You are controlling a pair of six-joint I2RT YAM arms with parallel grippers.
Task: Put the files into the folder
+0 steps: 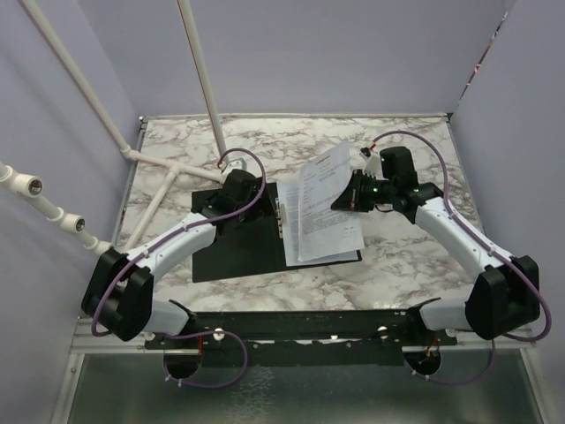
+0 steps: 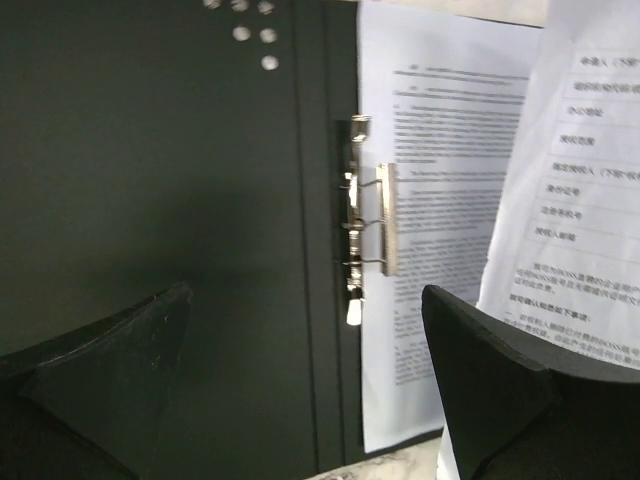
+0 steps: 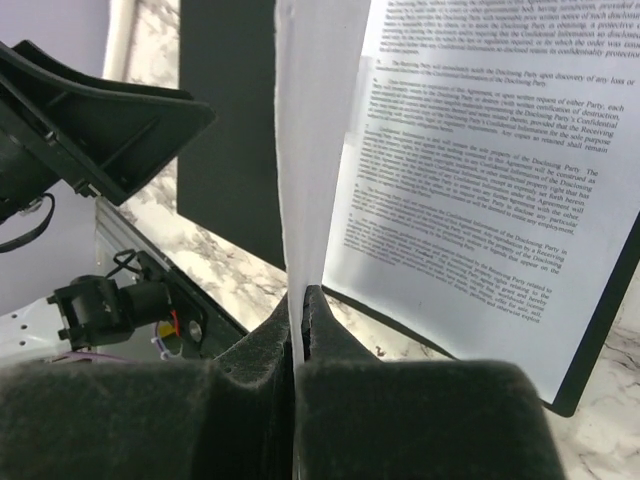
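Black inner cover of the folder (image 1: pixel 234 252) is lying open and flat at the middle of the marble desk (image 1: pixel 415 265). A strip of bare marble is showing along its six o'clock edge. The files (image 1: pixel 322 234) are resting on the folder's three o'clock half. Their lower corner is reaching the cover's edge, with a thin black border showing beside it in the right wrist view. The silver clip (image 2: pixel 385 220) is sitting along the spine, its bar lying over the sheets' nine o'clock edge.

The right tool (image 1: pixel 340 199) is pressed together on the edge of the top sheet (image 3: pixel 310 150), pinching it so that the sheet is curling up toward twelve o'clock, off the pages beneath.

The left tool (image 2: pixel 305 340) is hanging with its fingers spread over the bare black half at nine o'clock of the clip; whether it is touching the cover I cannot tell.

Open marble is lying at twelve and three o'clock of the folder. White pipes (image 1: pixel 199 79) are crossing at eleven o'clock, near the folder's far corner.
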